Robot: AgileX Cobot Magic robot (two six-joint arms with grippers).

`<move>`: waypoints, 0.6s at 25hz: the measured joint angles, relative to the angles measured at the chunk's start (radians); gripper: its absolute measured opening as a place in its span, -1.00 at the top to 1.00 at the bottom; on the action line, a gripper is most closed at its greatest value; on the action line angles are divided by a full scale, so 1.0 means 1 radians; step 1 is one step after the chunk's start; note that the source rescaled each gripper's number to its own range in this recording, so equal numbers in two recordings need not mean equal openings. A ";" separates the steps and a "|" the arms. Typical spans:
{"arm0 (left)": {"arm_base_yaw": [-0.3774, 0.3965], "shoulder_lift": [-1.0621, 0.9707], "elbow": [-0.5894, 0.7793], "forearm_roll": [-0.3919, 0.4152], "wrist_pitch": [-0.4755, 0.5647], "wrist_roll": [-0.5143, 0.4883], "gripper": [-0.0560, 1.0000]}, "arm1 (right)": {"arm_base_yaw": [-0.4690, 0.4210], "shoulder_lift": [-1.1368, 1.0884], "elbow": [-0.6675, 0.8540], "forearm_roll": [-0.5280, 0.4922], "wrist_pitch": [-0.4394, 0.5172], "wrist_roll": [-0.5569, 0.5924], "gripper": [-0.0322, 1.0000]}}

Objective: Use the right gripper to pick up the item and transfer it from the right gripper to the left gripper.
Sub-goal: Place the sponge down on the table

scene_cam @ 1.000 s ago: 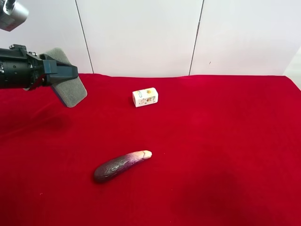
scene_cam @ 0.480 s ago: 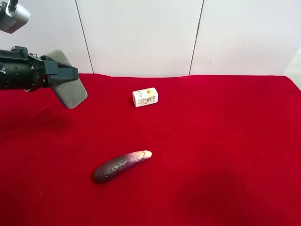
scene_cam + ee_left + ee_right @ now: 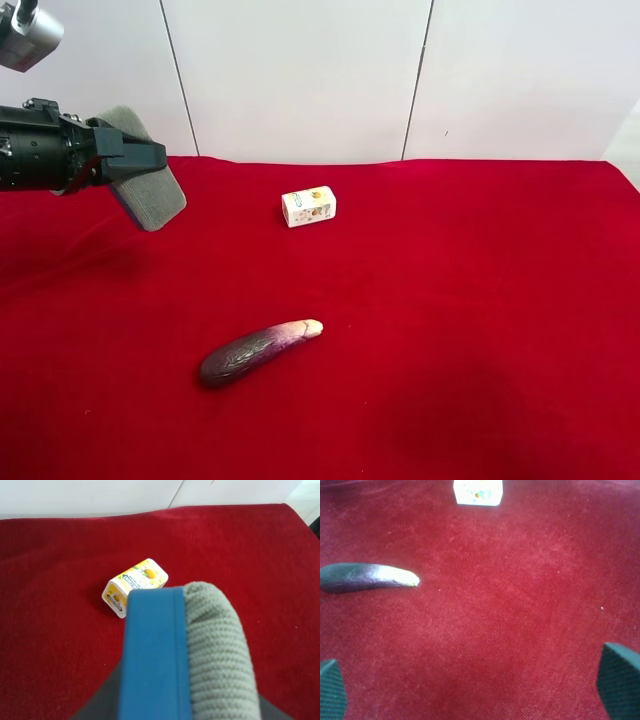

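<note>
The item [image 3: 152, 198], a grey felt-topped block with a dark blue base, hangs tilted in my left gripper [image 3: 135, 160], above the red cloth at the exterior high view's far left. The left wrist view shows it close up, blue base beside grey top [image 3: 190, 650], with the jaws shut across it. My right gripper [image 3: 477, 690] is open and empty over bare red cloth; only its two fingertips [image 3: 620, 680] show in the right wrist view. The right arm is out of the exterior high view.
A purple eggplant [image 3: 255, 353] lies on the red cloth towards the front; it also shows in the right wrist view [image 3: 365, 576]. A small white printed box [image 3: 309, 207] stands near the back wall, seen too in both wrist views [image 3: 478, 491] [image 3: 134, 586].
My left gripper with the item has sunk very slightly and then held still. Eggplant and box have not moved.
</note>
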 joint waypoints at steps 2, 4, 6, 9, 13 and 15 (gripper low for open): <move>0.000 0.000 0.000 0.000 0.000 -0.001 0.84 | 0.000 0.000 0.000 0.000 0.000 0.000 -1.00; 0.000 0.000 0.000 0.002 0.000 -0.001 0.84 | 0.000 0.000 0.000 0.000 0.000 0.000 -1.00; 0.000 0.000 0.000 0.005 0.000 -0.001 0.84 | 0.000 0.000 0.000 0.000 0.000 0.000 -1.00; 0.000 0.000 0.000 0.011 0.000 -0.001 0.84 | -0.031 0.000 0.000 0.000 0.000 0.000 -1.00; 0.000 0.000 0.000 0.010 -0.004 -0.002 0.84 | -0.156 0.000 0.000 0.000 0.000 0.000 -1.00; 0.000 0.000 0.000 0.010 -0.013 -0.002 0.84 | -0.237 0.000 0.000 0.000 0.000 0.000 -1.00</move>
